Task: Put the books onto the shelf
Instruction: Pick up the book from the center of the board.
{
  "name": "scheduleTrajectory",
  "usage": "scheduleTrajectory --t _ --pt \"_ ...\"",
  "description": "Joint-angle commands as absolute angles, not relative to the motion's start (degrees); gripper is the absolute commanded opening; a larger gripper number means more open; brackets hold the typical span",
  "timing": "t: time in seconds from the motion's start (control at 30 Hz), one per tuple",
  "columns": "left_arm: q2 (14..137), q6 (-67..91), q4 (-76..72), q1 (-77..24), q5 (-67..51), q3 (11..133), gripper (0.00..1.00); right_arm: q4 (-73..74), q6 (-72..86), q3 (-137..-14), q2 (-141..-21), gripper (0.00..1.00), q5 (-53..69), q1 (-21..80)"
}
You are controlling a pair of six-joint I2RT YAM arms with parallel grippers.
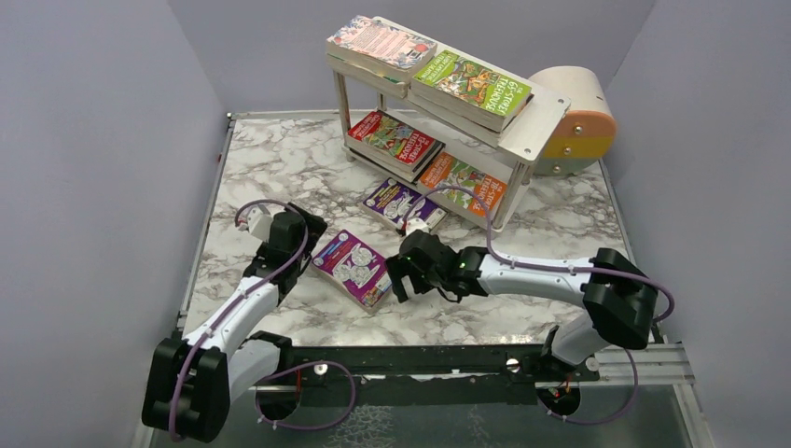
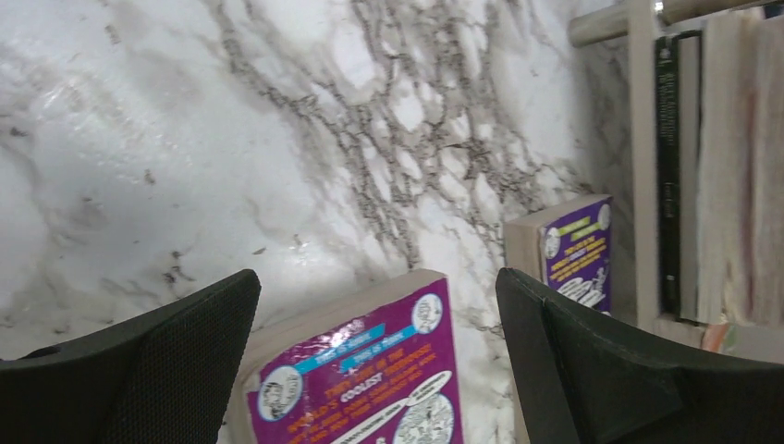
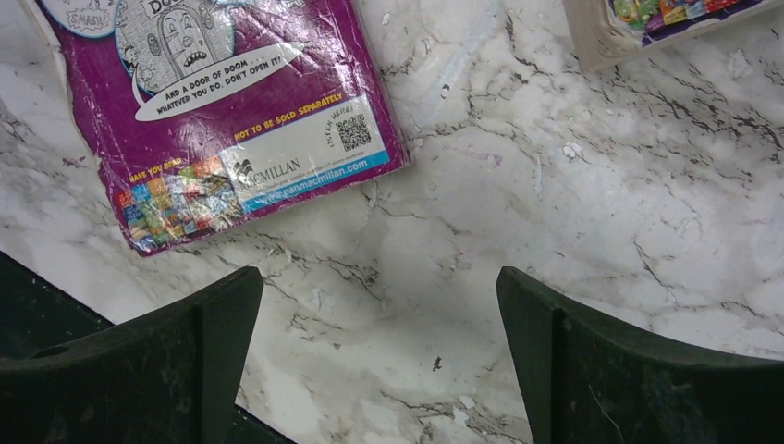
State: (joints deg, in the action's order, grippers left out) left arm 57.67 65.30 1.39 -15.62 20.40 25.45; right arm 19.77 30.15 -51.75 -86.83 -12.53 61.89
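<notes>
A purple cartoon book (image 1: 352, 267) lies flat on the marble table between my two grippers. My left gripper (image 1: 303, 241) hangs open just left of it, and the book's near corner (image 2: 370, 379) shows between its fingers, untouched. Open over bare marble, my right gripper (image 1: 403, 277) sits just right of that book (image 3: 213, 102). A second purple book (image 1: 403, 204) lies in front of the shelf (image 1: 536, 131). On the shelf's top board lie a pink-patterned book (image 1: 382, 42) and a green one (image 1: 471, 86); a red one (image 1: 396, 140) and an orange one (image 1: 464, 182) are lower down.
A round beige-and-orange box (image 1: 576, 121) stands behind the shelf at the right. Grey walls close in the table on three sides. In the left wrist view the shelf's wooden edge (image 2: 644, 166) and the second purple book (image 2: 578, 254) are at the right.
</notes>
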Motion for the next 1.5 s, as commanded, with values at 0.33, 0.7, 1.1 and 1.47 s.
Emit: scheduleTrajectory --t 0.33,0.7,1.1,1.47 --pt "62.12 64.97 -3.25 -8.45 3.33 20.85 0.95 14.87 29.28 -54.21 -92.33 0.96 -9.76 62.35" --pt "56.77 62.31 5.58 -8.27 1.87 22.72 0.9 14.08 29.2 -56.35 -95.52 0.96 -10.31 62.36" --pt "49.88 59.96 14.89 -8.17 1.06 22.39 0.83 13.07 29.26 -57.74 -97.77 0.96 -10.59 62.34" --pt "49.37 61.1 13.49 -8.17 -5.17 20.58 0.67 12.49 29.77 -57.26 -97.45 0.96 -11.21 62.33"
